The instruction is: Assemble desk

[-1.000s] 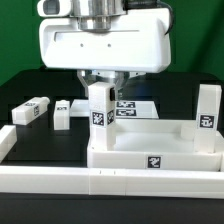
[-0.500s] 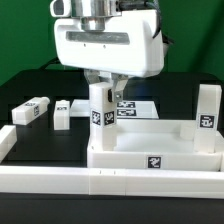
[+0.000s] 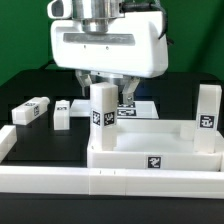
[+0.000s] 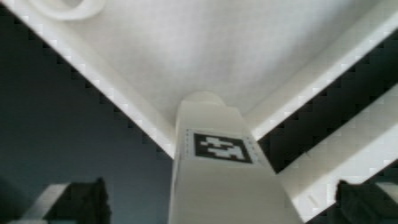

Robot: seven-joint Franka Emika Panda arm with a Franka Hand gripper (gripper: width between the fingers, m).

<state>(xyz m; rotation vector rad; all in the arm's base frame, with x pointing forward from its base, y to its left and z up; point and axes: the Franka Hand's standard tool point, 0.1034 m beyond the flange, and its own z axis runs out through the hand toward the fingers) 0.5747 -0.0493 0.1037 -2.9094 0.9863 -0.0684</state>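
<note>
1. The desk's white plastic tray-like tabletop (image 3: 150, 160), rectangular with a raised rim, lies on the black counter (image 3: 30, 90) toward the exterior view's right. It sits just behind the long white border rail (image 3: 60, 180).
2. One white block leg (image 3: 101, 108) with a black-and-white tag stands upright at the tabletop's corner on the exterior view's left. A second upright leg (image 3: 207, 115) stands at the corner on the right. Two loose legs (image 3: 33, 110) (image 3: 62, 113) lie on the counter, well apart from the tabletop.
3. The end effector (image 3: 106, 92) hangs directly over the left-corner leg. In the wrist view its dark fingers (image 4: 71, 200) stand clear on either side of that leg (image 4: 222, 175). It is open and grips nothing.
4. The legs look like rigid, light, smooth plastic, so they will not give under the pads but could slip or twist. The best hold is probably across two flat opposite faces in the upper half, squarely, away from edges.
5. Whether the left-corner leg is fully seated cannot be told, so it may tip if bumped.
6. The tabletop is stiff but too wide to span. Only its thin rim wall offers a pinch, and pushing it against the rail seems safer.
</note>
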